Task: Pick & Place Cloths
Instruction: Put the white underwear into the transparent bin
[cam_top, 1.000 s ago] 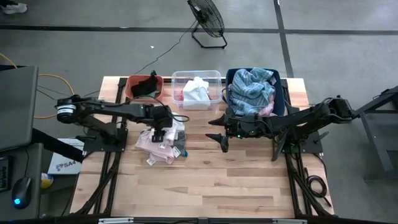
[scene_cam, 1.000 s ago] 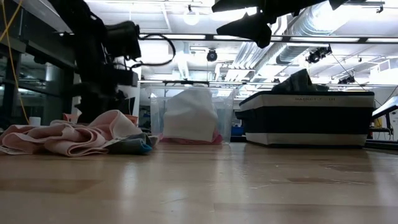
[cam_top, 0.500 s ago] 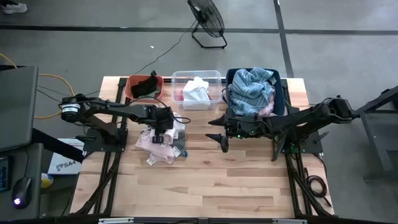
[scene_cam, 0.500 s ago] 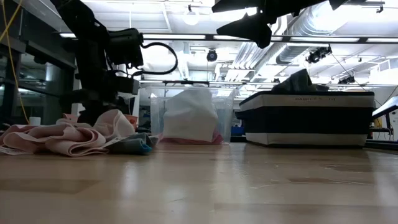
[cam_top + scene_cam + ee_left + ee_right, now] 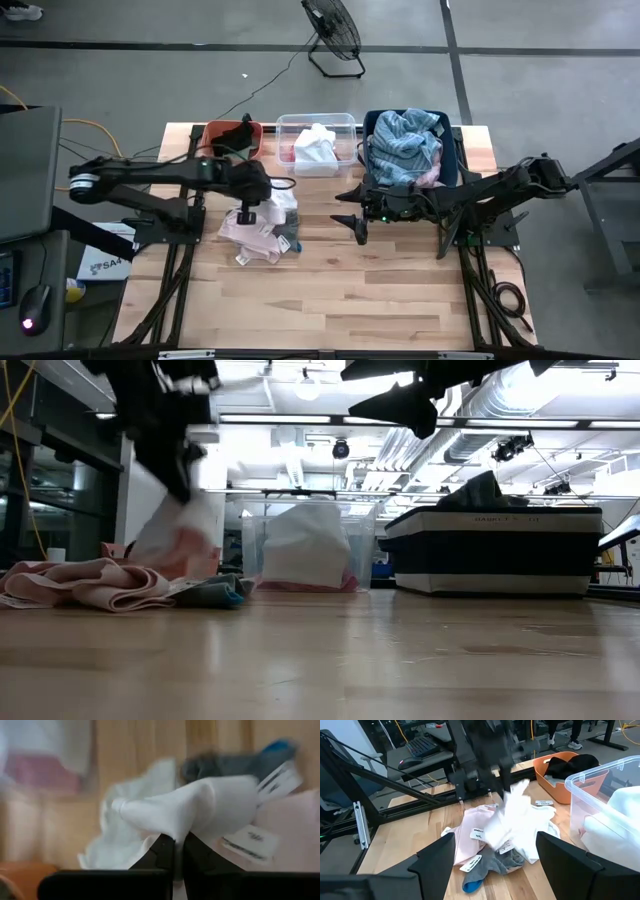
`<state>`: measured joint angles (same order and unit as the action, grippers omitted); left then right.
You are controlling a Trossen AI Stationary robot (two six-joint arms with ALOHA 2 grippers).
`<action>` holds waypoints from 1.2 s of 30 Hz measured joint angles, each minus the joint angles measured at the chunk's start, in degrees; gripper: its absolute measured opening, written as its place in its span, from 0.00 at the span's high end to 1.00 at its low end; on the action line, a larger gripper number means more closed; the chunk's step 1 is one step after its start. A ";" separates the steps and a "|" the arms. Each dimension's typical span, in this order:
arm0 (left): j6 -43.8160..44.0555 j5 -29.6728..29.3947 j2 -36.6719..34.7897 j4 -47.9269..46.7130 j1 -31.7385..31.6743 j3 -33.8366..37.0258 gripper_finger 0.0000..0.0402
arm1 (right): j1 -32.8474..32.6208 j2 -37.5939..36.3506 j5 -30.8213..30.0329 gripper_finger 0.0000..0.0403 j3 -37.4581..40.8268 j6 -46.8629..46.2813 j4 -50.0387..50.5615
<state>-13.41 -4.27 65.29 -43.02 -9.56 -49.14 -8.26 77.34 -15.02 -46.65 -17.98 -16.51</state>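
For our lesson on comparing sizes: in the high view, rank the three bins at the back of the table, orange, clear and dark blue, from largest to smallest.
1. dark blue bin, clearly largest.
2. clear bin.
3. orange bin, slightly smaller than the clear one; the left arm overlaps its front edge.

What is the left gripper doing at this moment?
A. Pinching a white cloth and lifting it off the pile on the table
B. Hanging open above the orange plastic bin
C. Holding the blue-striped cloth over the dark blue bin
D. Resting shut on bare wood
A: the left gripper is shut on the soft white cloth, which hangs raised above the pile of cloths.
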 joint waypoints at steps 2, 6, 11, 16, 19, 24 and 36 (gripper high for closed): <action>0.08 -0.82 -2.31 -0.99 1.36 -2.03 0.98 | -0.01 0.00 -0.01 0.33 0.00 0.00 0.00; 0.17 -3.45 -5.95 -2.24 4.64 -5.73 0.98 | 0.01 0.00 0.00 0.33 0.00 0.00 0.00; -2.63 -9.28 -8.92 -2.16 9.57 -9.05 0.98 | -0.01 0.02 0.01 0.33 0.00 0.00 -0.51; -11.16 -13.99 -9.76 1.00 13.66 -10.06 0.98 | -0.01 0.02 -0.01 0.33 -0.02 0.16 -1.29; -16.10 -19.00 -9.63 6.16 14.61 -10.08 0.98 | -0.01 0.02 0.01 0.33 -0.02 0.20 -1.29; -20.80 -33.45 -7.11 18.75 14.11 -10.10 0.98 | -0.01 0.02 -0.01 0.33 -0.02 0.20 -1.29; -31.87 -38.95 2.40 44.49 2.35 -10.10 0.98 | 0.00 0.02 -0.01 0.33 -0.01 0.30 -0.81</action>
<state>-45.29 -43.22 67.69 1.47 -7.22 -59.24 -8.27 77.36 -15.03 -46.66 -17.68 -17.32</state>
